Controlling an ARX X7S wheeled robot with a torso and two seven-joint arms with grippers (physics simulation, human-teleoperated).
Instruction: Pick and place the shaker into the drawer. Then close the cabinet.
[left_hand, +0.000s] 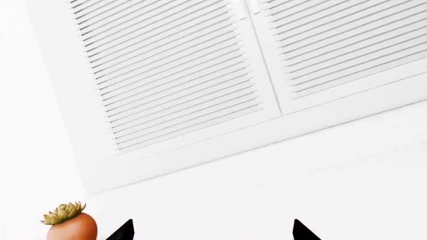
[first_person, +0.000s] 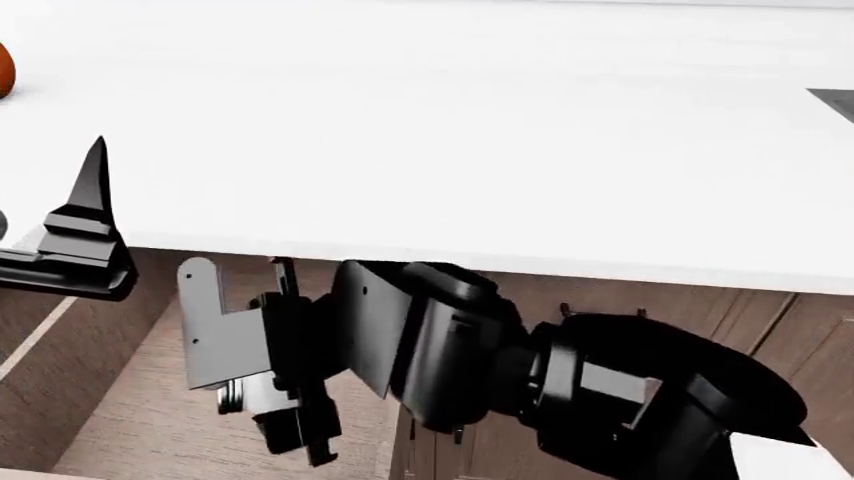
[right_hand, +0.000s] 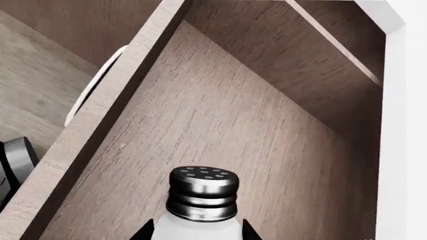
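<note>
The left end effector (first_person: 67, 240) is hovering at the white worktop (first_person: 441, 130) edge, fingers spread with nothing between them. The right end effector (right_hand: 195, 231) is pinching the shaker (right_hand: 200, 200) over the open drawer (right_hand: 200, 125), its long axis running out from the fingers, perforated cap leading.

counter (first_person: 507, 130): big, white and flat, fills most of the head view.
plant pot (left_hand: 72, 227): orange and round, with a small spiky green plant on top.
slatted doors (left_hand: 200, 70): two white doors with thin lines, side by side.
dark patch (first_person: 834, 103): grey, at the right edge of the head view.
</note>
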